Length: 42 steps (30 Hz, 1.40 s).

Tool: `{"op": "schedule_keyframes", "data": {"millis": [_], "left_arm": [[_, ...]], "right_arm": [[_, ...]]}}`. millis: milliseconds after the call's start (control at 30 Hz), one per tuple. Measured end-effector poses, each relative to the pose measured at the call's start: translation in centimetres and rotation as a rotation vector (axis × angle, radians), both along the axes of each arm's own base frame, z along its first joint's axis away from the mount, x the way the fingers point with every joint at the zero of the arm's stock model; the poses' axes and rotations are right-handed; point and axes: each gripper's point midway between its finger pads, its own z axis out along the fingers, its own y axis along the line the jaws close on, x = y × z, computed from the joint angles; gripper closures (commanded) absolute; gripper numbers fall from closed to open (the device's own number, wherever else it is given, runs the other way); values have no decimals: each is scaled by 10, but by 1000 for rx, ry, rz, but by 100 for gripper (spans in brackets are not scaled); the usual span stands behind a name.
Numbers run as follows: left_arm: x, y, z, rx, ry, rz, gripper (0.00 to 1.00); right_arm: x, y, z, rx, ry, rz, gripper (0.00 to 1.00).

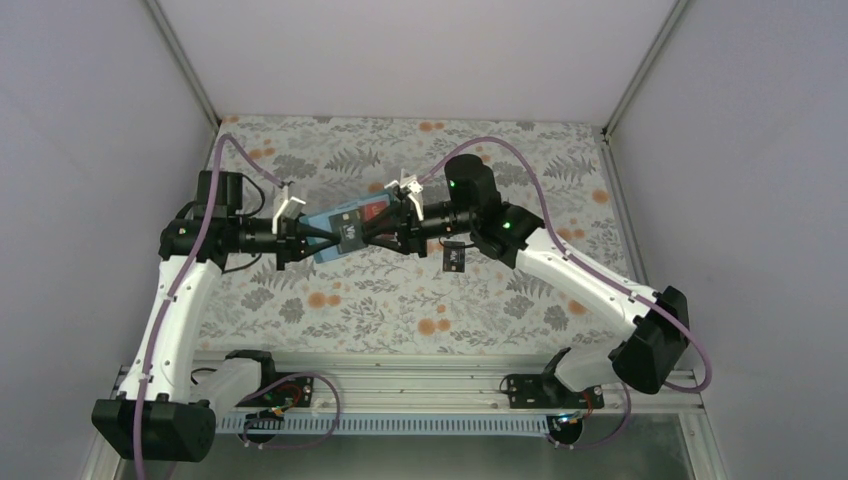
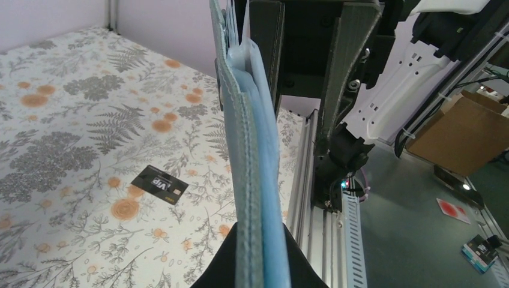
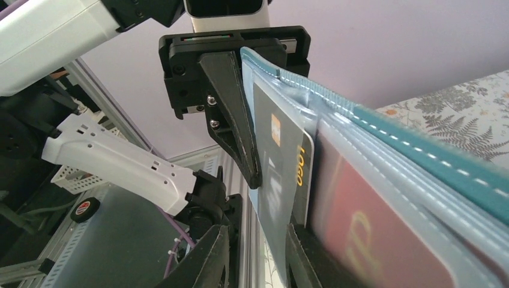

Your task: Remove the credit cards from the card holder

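While it hangs mid-frame above the cloth [image 1: 400,300], holder [image 1: 332,243] is open, dark card [image 1: 350,230] and red card [image 1: 372,212] pocketed. Left gripper [image 1: 305,238] clamps its left end. Right gripper [image 1: 385,232] jaws narrow, at dark card's edge; grip unclear. Black card [image 1: 455,258] on cloth, just lower right.

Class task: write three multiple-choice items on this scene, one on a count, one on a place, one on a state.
1. How many cards lie loose on the cloth? A one; B two; C three.
2. Where is the card holder? A flat on the cloth; B held up in the air; C in a drawer.
3. The left gripper is: A open; B out of view; C shut on the card holder.
Key: A, only the black card lies there; B, it stands upright in the air; C, it pinches the holder's edge.
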Motion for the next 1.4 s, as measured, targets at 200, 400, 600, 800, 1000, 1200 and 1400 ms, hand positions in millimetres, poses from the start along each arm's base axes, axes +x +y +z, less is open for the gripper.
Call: {"op": "schedule_keyframes", "data": {"millis": [200, 400, 600, 800, 1000, 1200, 1400], "left_arm": [[-9, -1, 2, -18, -16, -36, 98], [-17, -1, 5, -21, -46, -62, 97], [-23, -2, 9, -40, -54, -83, 98], [-25, -3, 11, -51, -51, -90, 98], [-22, -3, 12, -51, -49, -82, 98], [-20, -3, 13, -53, -50, -80, 98], [-19, -2, 11, -38, -48, -68, 98]], "right_arm": [[-6, 0, 3, 12, -5, 38, 72], [-10, -1, 5, 22, -24, 66, 68], [8, -10, 6, 18, -41, 9, 69], [7, -13, 11, 32, -41, 19, 68], [-21, -10, 15, 62, -53, 151, 69], [-27, -8, 16, 70, -53, 177, 76], [-21, -3, 11, 61, -40, 155, 86]]}}
